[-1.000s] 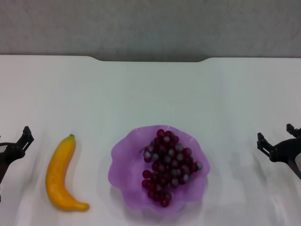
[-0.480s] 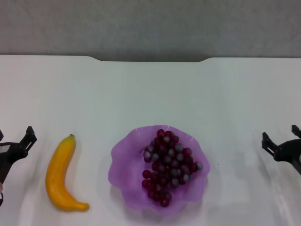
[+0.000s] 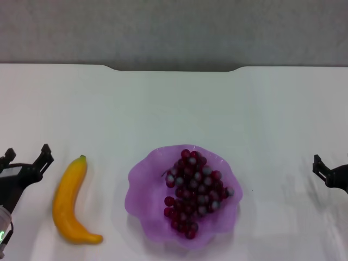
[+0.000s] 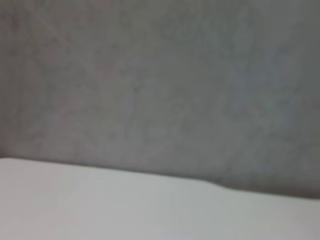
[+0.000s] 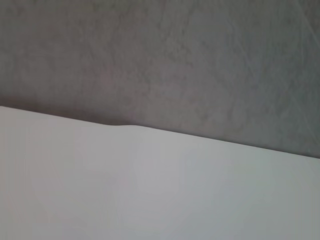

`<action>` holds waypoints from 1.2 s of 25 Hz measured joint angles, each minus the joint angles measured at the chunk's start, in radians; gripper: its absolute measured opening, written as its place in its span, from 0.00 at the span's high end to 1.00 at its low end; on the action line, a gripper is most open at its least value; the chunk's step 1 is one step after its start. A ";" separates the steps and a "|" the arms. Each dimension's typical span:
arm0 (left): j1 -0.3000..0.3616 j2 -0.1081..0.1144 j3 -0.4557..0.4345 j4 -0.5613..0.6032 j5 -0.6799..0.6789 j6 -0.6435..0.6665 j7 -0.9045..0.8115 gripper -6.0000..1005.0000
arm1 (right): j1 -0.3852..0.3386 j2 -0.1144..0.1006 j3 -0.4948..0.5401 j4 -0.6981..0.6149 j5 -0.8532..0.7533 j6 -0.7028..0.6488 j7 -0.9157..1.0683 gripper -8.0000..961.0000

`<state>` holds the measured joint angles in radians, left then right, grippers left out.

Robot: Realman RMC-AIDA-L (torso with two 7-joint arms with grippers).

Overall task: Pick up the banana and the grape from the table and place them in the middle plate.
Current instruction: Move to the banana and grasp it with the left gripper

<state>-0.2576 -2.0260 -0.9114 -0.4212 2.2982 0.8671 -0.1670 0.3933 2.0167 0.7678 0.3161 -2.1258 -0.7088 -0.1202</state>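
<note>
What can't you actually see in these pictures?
- Head view: the right gripper is cut off by the picture's edge.
- Head view: the grape hides the floor of the middle plate.
- Both wrist views: only the table and a grey wall; no fruit, no fingers.

Left gripper (image 3: 26, 156) low at left, apparently open, right gripper (image 3: 331, 174) at right edge

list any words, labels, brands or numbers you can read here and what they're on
None: no readable text shows in any view.
The banana, the grape, the middle plate and the table carry no print or sticker.
The left gripper and right gripper show no markings.
Both wrist views show only bare table and grey wall.
</note>
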 joint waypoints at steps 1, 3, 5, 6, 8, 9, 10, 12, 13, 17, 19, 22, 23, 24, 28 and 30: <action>0.000 0.000 0.000 0.000 0.000 0.000 0.000 0.20 | 0.000 0.000 -0.002 -0.001 0.000 0.000 -0.001 0.09; 0.094 0.042 -0.073 -0.232 0.045 -0.117 0.089 0.20 | 0.001 0.000 -0.005 -0.001 0.000 0.000 -0.002 0.09; 0.134 0.060 -0.138 -0.365 0.076 -0.245 0.141 0.20 | 0.001 0.000 -0.006 -0.001 0.000 0.000 -0.001 0.09; 0.153 0.063 -0.179 -0.434 0.097 -0.321 0.169 0.20 | 0.001 -0.001 -0.005 -0.001 0.000 0.000 0.000 0.09; 0.187 0.046 -0.276 -0.555 0.144 -0.505 0.243 0.20 | 0.002 -0.001 -0.006 -0.004 0.000 0.000 0.002 0.09; 0.196 0.037 -0.304 -0.586 0.159 -0.564 0.270 0.20 | 0.002 -0.001 -0.006 -0.004 0.000 0.000 0.002 0.09; 0.217 0.006 -0.383 -0.672 0.191 -0.714 0.350 0.20 | 0.003 -0.001 -0.007 -0.004 0.000 0.000 0.002 0.09; 0.234 -0.013 -0.446 -0.758 0.205 -0.876 0.423 0.20 | 0.005 -0.001 -0.007 -0.002 -0.002 0.000 0.001 0.09; 0.237 -0.014 -0.457 -0.781 0.204 -0.921 0.440 0.20 | 0.006 -0.001 -0.007 0.000 -0.003 0.000 0.000 0.09; 0.245 -0.012 -0.515 -0.898 0.214 -1.149 0.469 0.20 | 0.006 -0.001 -0.007 0.001 -0.010 0.001 -0.001 0.09; 0.245 -0.014 -0.552 -0.942 0.245 -1.264 0.470 0.20 | 0.006 -0.001 -0.007 0.003 -0.012 0.002 -0.002 0.09; 0.234 -0.015 -0.593 -1.000 0.296 -1.411 0.455 0.20 | 0.006 -0.001 -0.007 0.004 -0.012 0.002 -0.002 0.09; 0.232 -0.016 -0.599 -1.021 0.316 -1.456 0.444 0.20 | 0.006 -0.001 -0.007 0.005 -0.013 0.002 -0.002 0.09; 0.231 -0.016 -0.600 -1.043 0.345 -1.487 0.422 0.20 | 0.006 -0.001 -0.007 0.005 -0.013 0.002 -0.002 0.09; 0.224 -0.018 -0.589 -1.092 0.477 -1.567 0.300 0.21 | 0.007 -0.001 -0.015 0.006 -0.013 0.002 -0.002 0.09; 0.207 -0.018 -0.581 -1.096 0.524 -1.620 0.239 0.21 | 0.008 -0.001 -0.017 0.010 -0.013 0.002 -0.002 0.09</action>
<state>-0.0502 -2.0441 -1.4928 -1.5175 2.8225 -0.7525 0.0720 0.4014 2.0156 0.7512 0.3261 -2.1385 -0.7070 -0.1226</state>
